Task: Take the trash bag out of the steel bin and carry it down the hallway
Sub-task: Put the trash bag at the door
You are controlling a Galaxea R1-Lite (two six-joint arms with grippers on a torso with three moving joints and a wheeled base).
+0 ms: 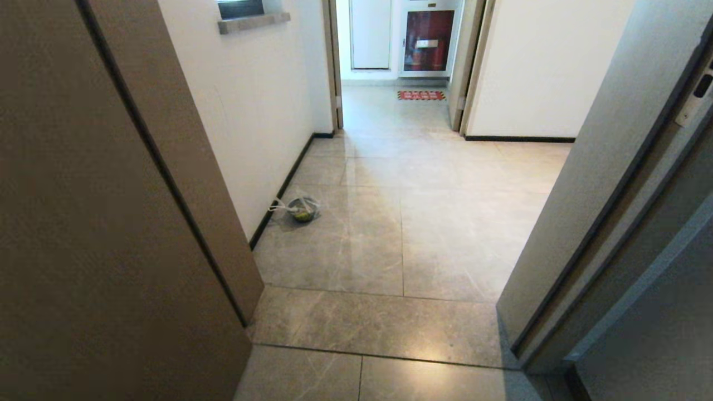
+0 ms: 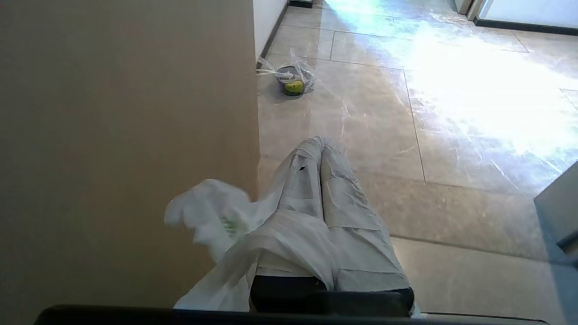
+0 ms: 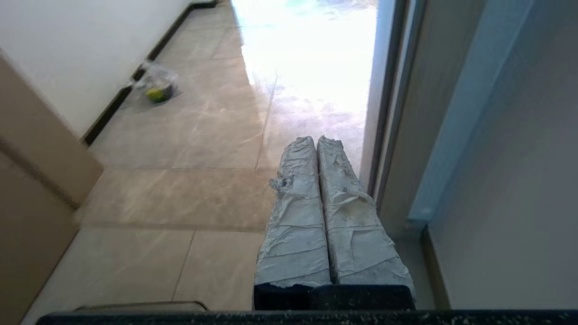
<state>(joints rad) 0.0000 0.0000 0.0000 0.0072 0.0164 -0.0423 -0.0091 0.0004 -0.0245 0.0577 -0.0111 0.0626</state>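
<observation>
In the left wrist view my left gripper [image 2: 321, 142] is shut on the trash bag [image 2: 212, 219], a thin white plastic bag with green print. The bag is pinched between the tape-wrapped fingers near their base and drapes over one finger toward the brown door. My right gripper [image 3: 316, 141] is shut with nothing in it, close to a grey door frame. Neither gripper shows in the head view. The hallway [image 1: 401, 223] with glossy beige tiles stretches ahead. The steel bin is out of view.
A brown door [image 1: 111, 223] stands close on the left and a grey door frame [image 1: 585, 223] on the right. A small dark round container in clear plastic [image 1: 302, 210] sits by the left wall's black baseboard. Far ahead lie a red mat [image 1: 421, 95] and a red cabinet.
</observation>
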